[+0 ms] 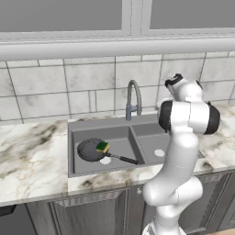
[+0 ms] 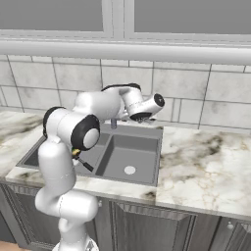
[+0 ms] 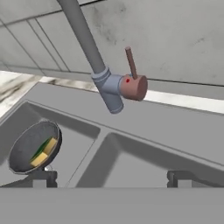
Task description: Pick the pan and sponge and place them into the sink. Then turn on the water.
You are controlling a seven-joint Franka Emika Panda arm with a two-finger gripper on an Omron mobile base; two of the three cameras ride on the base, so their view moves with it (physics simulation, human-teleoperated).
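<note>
The dark pan [image 1: 89,149] lies in the left basin of the grey sink [image 1: 98,125], its black handle pointing toward the divider. The green and yellow sponge [image 1: 102,147] rests in the pan. In the hand view the pan [image 3: 30,148] with the sponge [image 3: 43,153] sits at the lower left. My gripper [image 3: 111,178] is open and holds nothing. It hangs over the sink, facing the faucet [image 3: 94,59] and its reddish lever knob [image 3: 133,86], a short way off. No water runs from the arched faucet [image 1: 133,97].
Marble counter [image 1: 27,156] flanks the sink on both sides, with more of the counter [image 2: 206,162] to the right. A tiled wall [image 1: 55,87] rises just behind the faucet. The right basin [image 2: 130,157] holds nothing but its pale drain [image 2: 129,170].
</note>
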